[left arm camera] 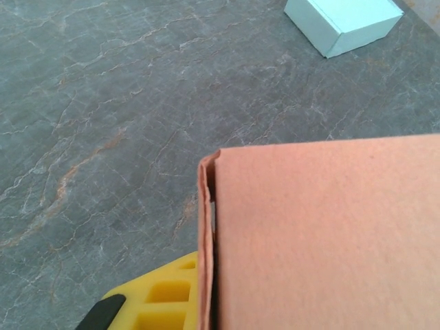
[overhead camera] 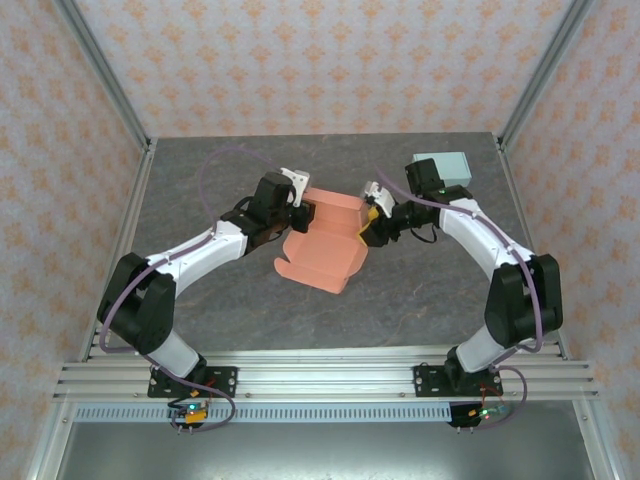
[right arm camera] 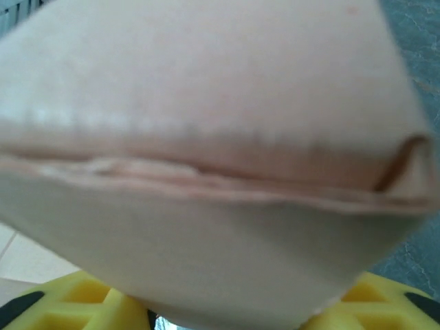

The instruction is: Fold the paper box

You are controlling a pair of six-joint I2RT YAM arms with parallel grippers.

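The salmon paper box point(overhead camera: 325, 245) is held up partly folded above mid-table, its far walls raised and a flat panel stretching toward the arms. My left gripper point(overhead camera: 298, 215) is at the box's left wall. In the left wrist view a yellow finger point(left arm camera: 158, 295) presses against the doubled wall edge of the box point(left arm camera: 330, 234); that gripper point(left arm camera: 206, 302) is shut on it. My right gripper point(overhead camera: 370, 225) is at the box's right wall. In the right wrist view the blurred box point(right arm camera: 206, 137) covers the gap between the yellow fingers point(right arm camera: 75, 299), hiding how the right gripper point(right arm camera: 220, 316) stands.
A small pale blue-green box point(overhead camera: 445, 165) sits at the table's back right, also seen in the left wrist view point(left arm camera: 344, 24). The grey stone-patterned table point(overhead camera: 200, 180) is bounded by metal frame posts and wallpapered walls.
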